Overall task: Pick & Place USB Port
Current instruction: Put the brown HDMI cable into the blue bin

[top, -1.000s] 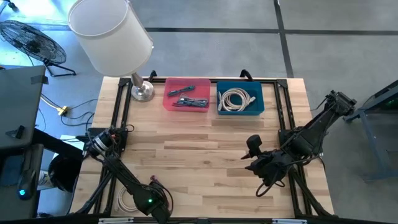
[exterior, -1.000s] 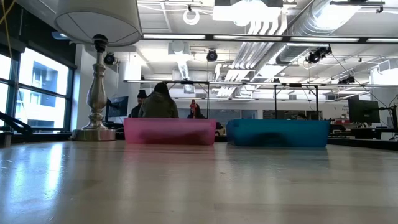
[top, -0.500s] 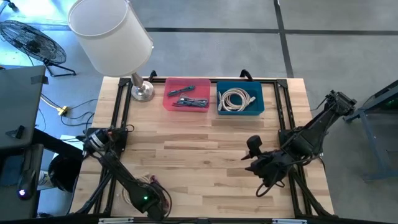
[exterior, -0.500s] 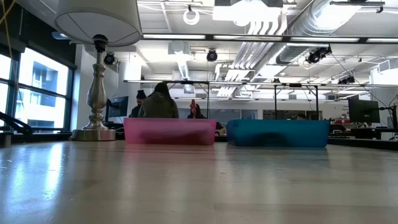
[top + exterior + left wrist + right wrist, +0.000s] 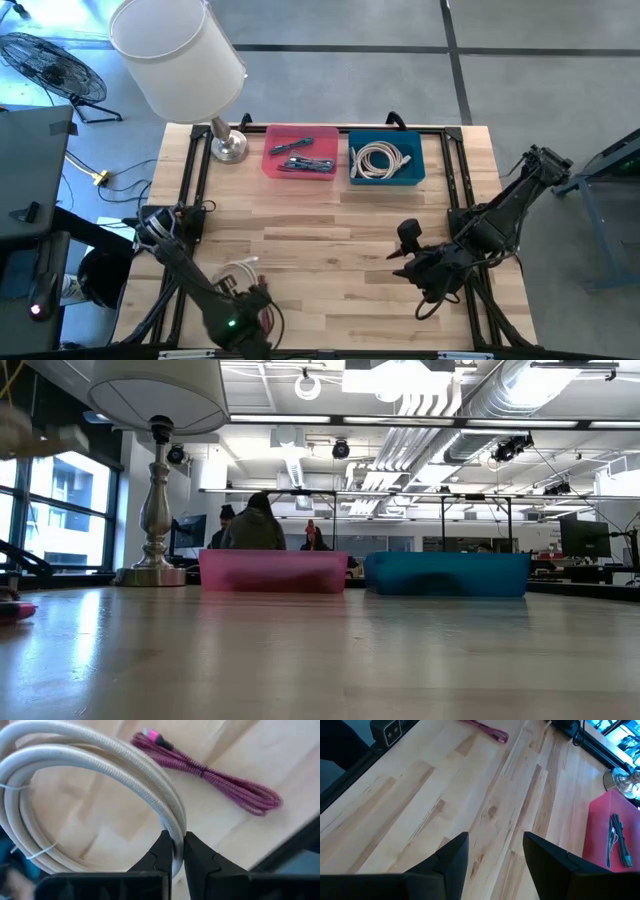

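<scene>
Your left tool (image 5: 174, 851) pinches the coiled beige braided cable (image 5: 95, 775) by one loop, lifting it off the wooden counter (image 5: 330, 250) for carrying to the blue bin (image 5: 386, 163); right tool (image 5: 492, 851) waits, fingers spread, empty.

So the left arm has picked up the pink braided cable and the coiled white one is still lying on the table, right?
Not quite: it is the other way round. The left wrist view shows the left gripper shut on the coiled white cable, while the pink braided cable lies on the wooden table.
</scene>
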### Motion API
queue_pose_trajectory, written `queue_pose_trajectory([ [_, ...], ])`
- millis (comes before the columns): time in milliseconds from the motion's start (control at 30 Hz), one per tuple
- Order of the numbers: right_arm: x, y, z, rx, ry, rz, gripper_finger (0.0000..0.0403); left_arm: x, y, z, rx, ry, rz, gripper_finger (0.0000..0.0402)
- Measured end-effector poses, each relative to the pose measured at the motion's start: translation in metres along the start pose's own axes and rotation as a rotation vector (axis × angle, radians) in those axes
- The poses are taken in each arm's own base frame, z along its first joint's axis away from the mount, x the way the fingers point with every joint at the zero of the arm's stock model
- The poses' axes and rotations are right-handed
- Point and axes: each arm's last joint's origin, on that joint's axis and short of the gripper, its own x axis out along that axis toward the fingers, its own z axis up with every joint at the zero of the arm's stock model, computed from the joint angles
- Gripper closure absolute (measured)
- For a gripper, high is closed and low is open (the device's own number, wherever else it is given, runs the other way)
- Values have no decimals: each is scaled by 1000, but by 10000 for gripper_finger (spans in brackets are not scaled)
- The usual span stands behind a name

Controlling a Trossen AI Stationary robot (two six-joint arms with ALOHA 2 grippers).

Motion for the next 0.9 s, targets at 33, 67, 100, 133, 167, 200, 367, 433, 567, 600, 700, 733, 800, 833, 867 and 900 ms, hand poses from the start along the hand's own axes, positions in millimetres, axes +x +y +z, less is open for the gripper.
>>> queue_pose_trajectory([
  [33, 0, 0, 0, 0, -1, 0, 222, -13, 1, 1, 3, -25, 0, 382],
  [67, 0, 0, 0, -1, -1, 0, 222, -26, 2, 1, 18, -69, -14, 382],
  [100, 0, 0, 0, -2, -1, 0, 222, -40, 3, 2, 42, -138, -30, 382],
  [133, 0, 0, 0, -6, -1, 0, 222, -53, 4, 2, 72, -224, -46, 382],
  [167, 0, 0, 0, -14, -2, 2, 222, -64, 5, 3, 112, -328, -63, 382],
  [200, 0, 0, 0, -21, -3, 7, 222, -75, 4, 4, 152, -448, -78, 382],
  [367, -3, 6, 3, -93, -42, 7, 222, -111, 2, -5, 321, -1005, -14, 383],
  [433, -5, 9, 6, -140, -69, -15, 222, -112, 0, -13, 392, -1127, 67, 383],
  [567, -10, 13, 14, -207, -153, -121, 222, -107, 0, -18, 424, -1278, 185, 383],
  [600, -12, 14, 17, -221, -174, -153, 222, -104, 0, -17, 428, -1298, 209, 383],
  [700, -14, 13, 25, -249, -242, -177, 222, -96, -2, -10, 414, -1346, 271, 383],
  [733, -13, 12, 27, -251, -261, -167, 222, -94, -1, -7, 407, -1354, 287, 383],
  [800, -12, 10, 31, -255, -295, -124, 222, -89, -1, 1, 396, -1357, 315, 383],
  [833, -11, 8, 32, -252, -305, -100, 222, -86, -1, 5, 395, -1349, 327, 383],
  [867, -9, 6, 32, -251, -311, -80, 222, -84, -1, 8, 389, -1337, 330, 383],
  [900, -8, 4, 33, -250, -315, -63, 222, -81, -2, 12, 382, -1325, 330, 383],
])
